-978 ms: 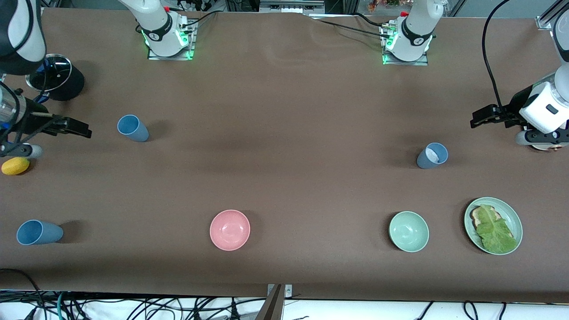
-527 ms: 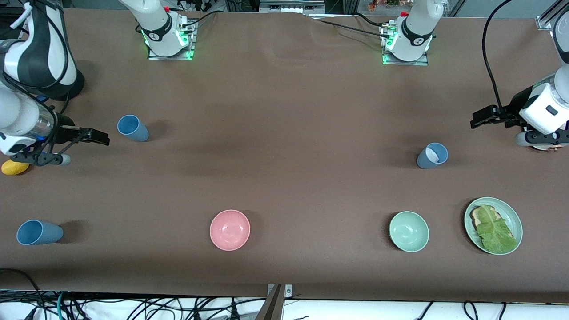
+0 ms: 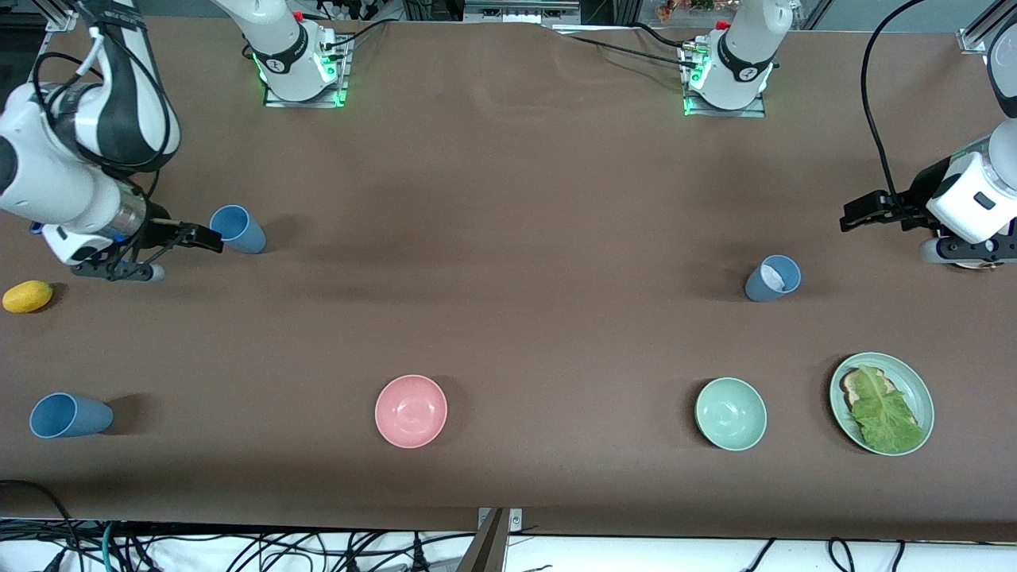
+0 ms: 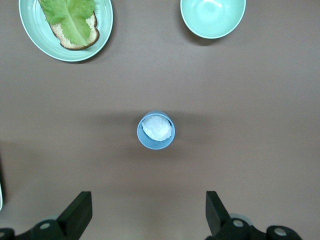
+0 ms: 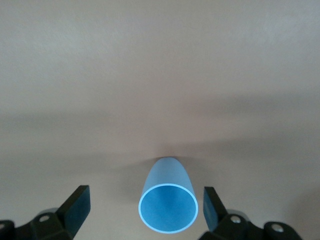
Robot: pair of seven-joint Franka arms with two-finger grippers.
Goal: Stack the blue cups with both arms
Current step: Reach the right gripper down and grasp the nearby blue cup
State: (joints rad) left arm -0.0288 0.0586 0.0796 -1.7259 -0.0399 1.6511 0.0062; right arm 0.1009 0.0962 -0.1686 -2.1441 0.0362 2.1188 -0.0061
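Observation:
Three blue cups stand on the brown table. One blue cup (image 3: 237, 229) is toward the right arm's end; my right gripper (image 3: 208, 237) is open but still well above it, and in the right wrist view the cup (image 5: 168, 207) sits between the spread fingers (image 5: 76, 206). A greyer blue cup (image 3: 772, 278) with something white inside is toward the left arm's end; my left gripper (image 3: 852, 218) is open and empty, apart from it. In the left wrist view that cup (image 4: 156, 131) lies ahead of the left gripper (image 4: 147, 212). The third blue cup (image 3: 70, 415) is nearer the front camera at the right arm's end.
A pink bowl (image 3: 411, 411), a pale green bowl (image 3: 731, 413) and a green plate (image 3: 918, 397) with bread and lettuce line the side nearest the front camera. A yellow fruit (image 3: 28, 295) lies near the right arm's end. The bowl (image 4: 212, 17) and plate (image 4: 102, 35) show in the left wrist view.
My right arm has swung in from the table's end, bringing its open gripper down toward the blue cup. The left arm and all cups have stayed put.

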